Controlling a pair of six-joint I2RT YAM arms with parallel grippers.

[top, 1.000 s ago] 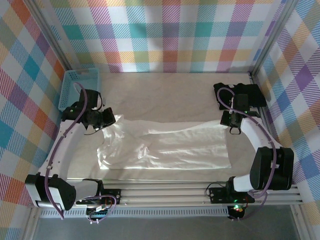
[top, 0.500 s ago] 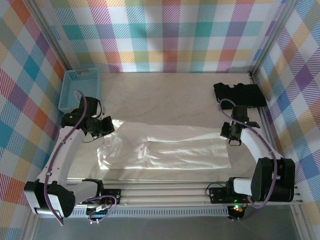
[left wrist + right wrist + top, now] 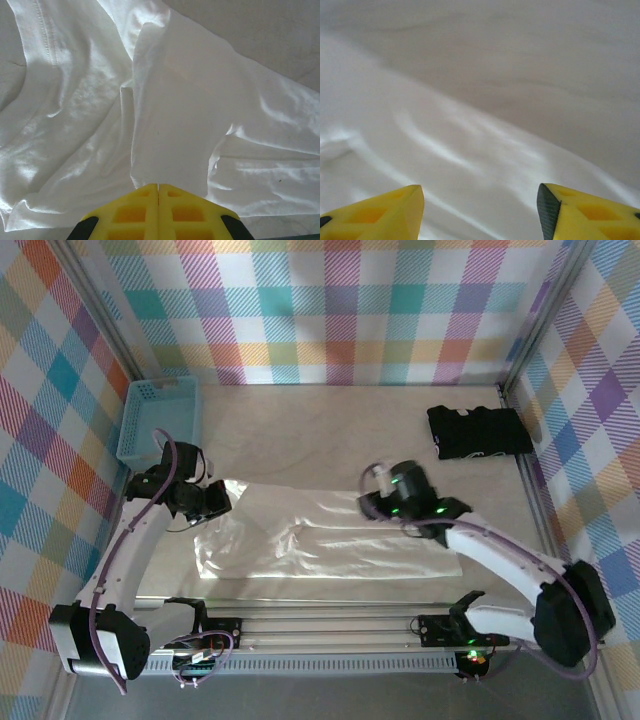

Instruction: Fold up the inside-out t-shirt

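Beneath right hand (image 3: 480, 192) lies t-shirt (image 3: 420, 142).

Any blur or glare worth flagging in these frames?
Right wrist: motion-smeared, the white t-shirt reduced to streaks, while the right gripper itself is sharp. Left wrist: crisp, seam and folds readable, highlights slightly blown. Top external: sharp except for the motion-blurred right arm, bright sheen on the shirt's near half.

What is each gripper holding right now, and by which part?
Left gripper is shut above the t-shirt, holding nothing. Right gripper is open, holding nothing.
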